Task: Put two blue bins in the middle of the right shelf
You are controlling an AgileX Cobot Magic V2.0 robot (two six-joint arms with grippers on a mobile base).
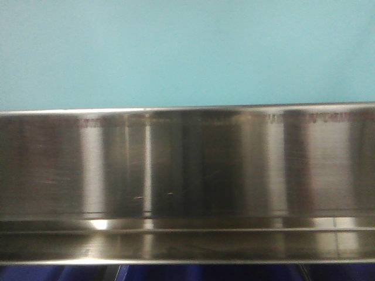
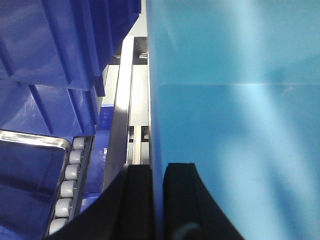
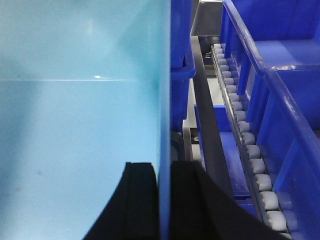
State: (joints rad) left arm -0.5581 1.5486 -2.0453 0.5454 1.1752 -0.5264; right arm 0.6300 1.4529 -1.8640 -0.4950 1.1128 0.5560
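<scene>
Left claw [image 2: 159, 175]: clamped on the pale blue bin [image 2: 235, 125] wall
Right claw [image 3: 165, 172]: clamped on its opposite wall
Position: between both claws, above the steel shelf lip [image 1: 187, 170]

One pale bin [image 2: 235, 125], two claws [image 2: 157, 200] [image 3: 164, 200] (one shelf [image 1: 187, 175]).

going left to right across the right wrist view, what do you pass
pale blue bin → dark blue bin edge → dark rail → row of white rollers → large dark blue bins
</scene>
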